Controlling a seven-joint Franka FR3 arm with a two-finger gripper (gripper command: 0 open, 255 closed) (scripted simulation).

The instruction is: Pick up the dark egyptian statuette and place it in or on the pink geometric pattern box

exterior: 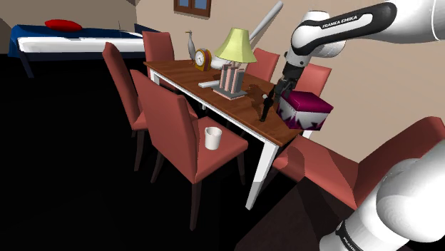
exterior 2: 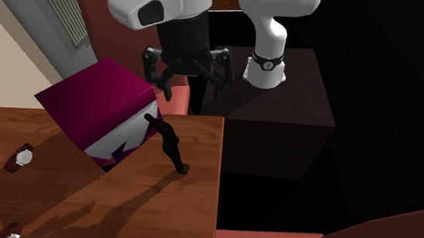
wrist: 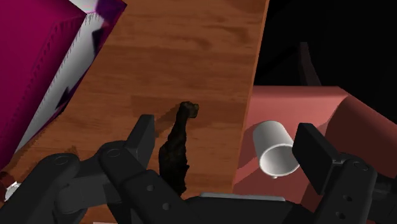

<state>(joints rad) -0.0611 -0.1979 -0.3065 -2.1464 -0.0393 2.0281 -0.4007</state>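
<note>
Wooden table [exterior 2: 94, 217] holds a dark statuette [exterior 2: 171, 145] beside the magenta box [exterior 2: 100, 100], gripper [exterior 2: 189, 81] above, 2 fingers [wrist: 143, 133] spread.

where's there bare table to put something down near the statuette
Bare wood lies on the table between the dark statuette, the pink box and the two watches. The strip from statuette to table edge is narrow. The far end, around the lamp and clock, is crowded.
</note>
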